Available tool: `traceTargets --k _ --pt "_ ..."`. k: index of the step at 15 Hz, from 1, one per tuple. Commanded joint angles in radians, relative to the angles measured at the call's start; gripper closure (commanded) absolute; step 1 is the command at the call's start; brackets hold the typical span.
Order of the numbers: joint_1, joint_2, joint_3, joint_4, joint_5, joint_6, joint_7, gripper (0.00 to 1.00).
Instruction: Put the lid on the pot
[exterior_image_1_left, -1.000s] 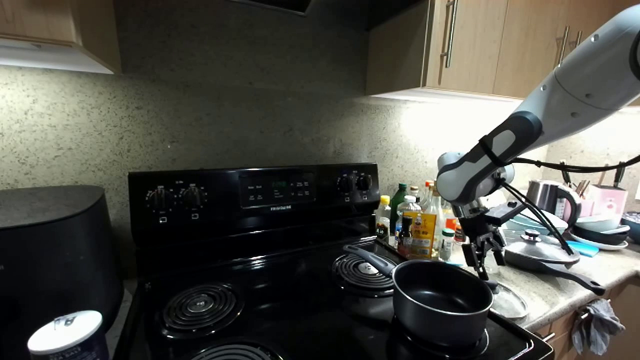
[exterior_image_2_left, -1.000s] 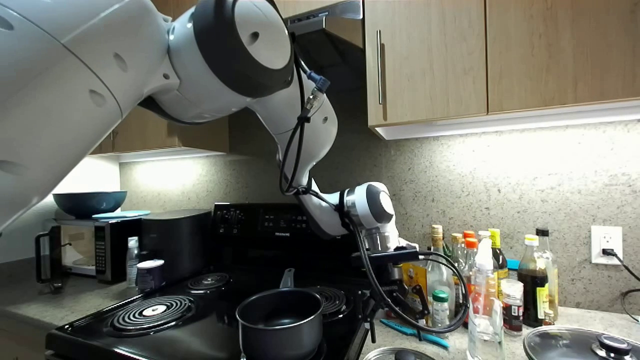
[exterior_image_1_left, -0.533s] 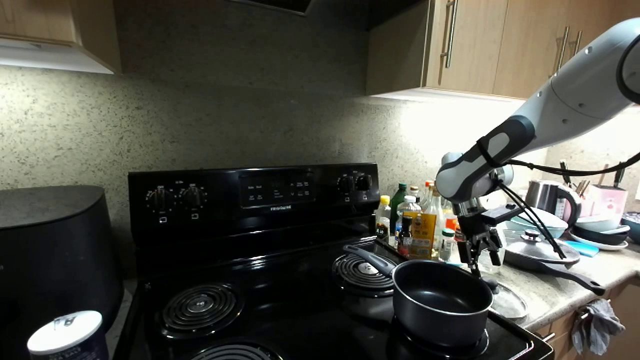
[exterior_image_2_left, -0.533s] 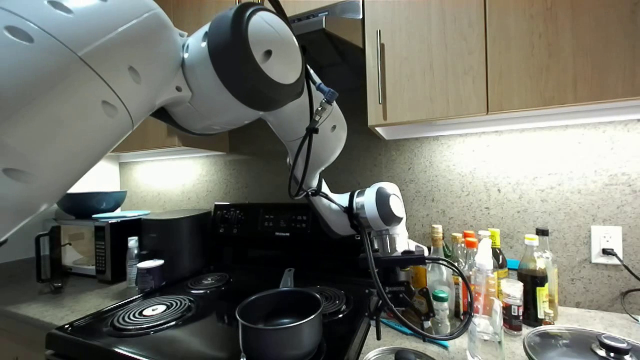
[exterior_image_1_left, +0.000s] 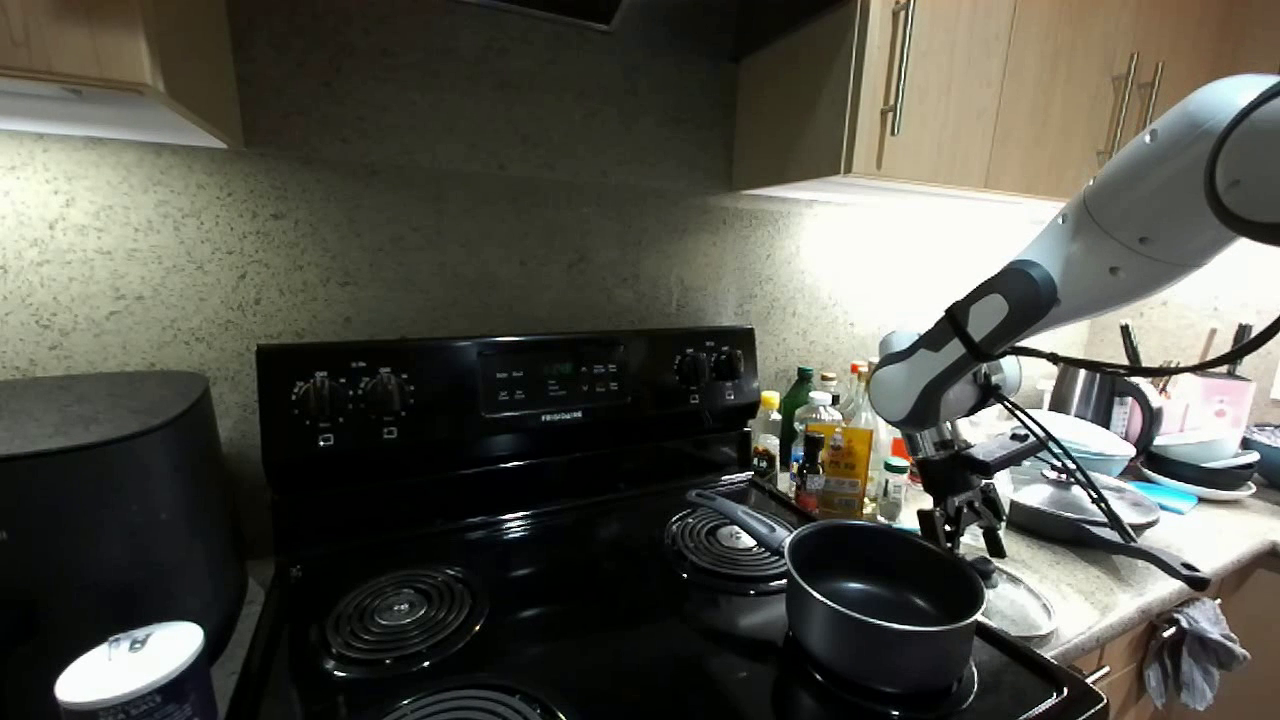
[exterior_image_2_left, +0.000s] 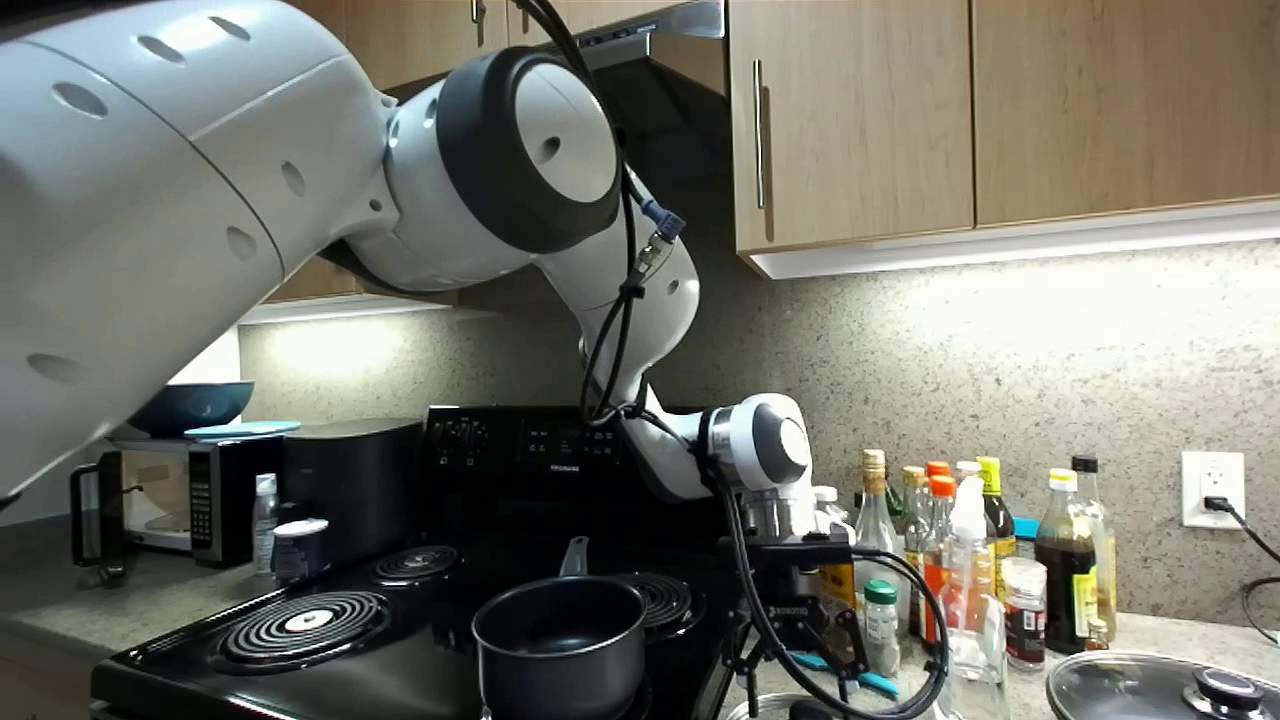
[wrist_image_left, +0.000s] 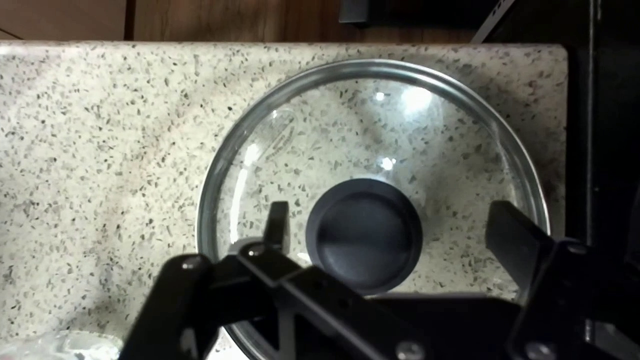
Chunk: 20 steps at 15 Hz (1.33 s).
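The lid (wrist_image_left: 435, 145) is round clear glass with a metal rim and a dark knob (wrist_image_left: 364, 235). It lies flat on the speckled counter beside the stove; it also shows in both exterior views (exterior_image_1_left: 1020, 605) (exterior_image_2_left: 765, 706), partly cut off in one. My gripper (wrist_image_left: 391, 222) is open just above the lid, fingers on either side of the knob, which is nearer the left finger. No contact shows. The gripper also shows in both exterior views (exterior_image_1_left: 965, 543) (exterior_image_2_left: 798, 690). The dark grey pot (exterior_image_1_left: 880, 645) stands uncovered and empty on a stove burner, also visible in those views.
A pan with a glass lid (exterior_image_1_left: 1085, 500) stands farther along the counter. Bottles (exterior_image_1_left: 845, 460) line the wall behind the gripper. A clear spray bottle (exterior_image_2_left: 970, 640) stands close to the gripper. A blue utensil (exterior_image_2_left: 880, 685) lies behind it. The pot handle (exterior_image_1_left: 740, 520) points backward.
My gripper has moved down toward the lid. It stays open. The lid and the pot have not moved.
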Motion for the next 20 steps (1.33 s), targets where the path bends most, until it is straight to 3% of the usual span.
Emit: traceTargets --k 1,8,9,10,17,20 --pt "-0.001 0.010 0.001 0.009 0.000 -0.006 -0.001 0.00" --pt "-0.009 0.020 0.004 0.017 0.005 -0.005 -0.013 0.00" --pt "-0.011 0.017 0.005 0.015 0.007 0.000 -0.016 0.25" --pt "-0.011 0.017 0.005 0.014 0.006 0.002 -0.016 0.26" --pt "-0.008 0.013 0.000 0.015 -0.004 0.016 -0.018 0.69" --pt "-0.006 0.010 -0.001 0.015 -0.007 0.021 -0.016 0.72"
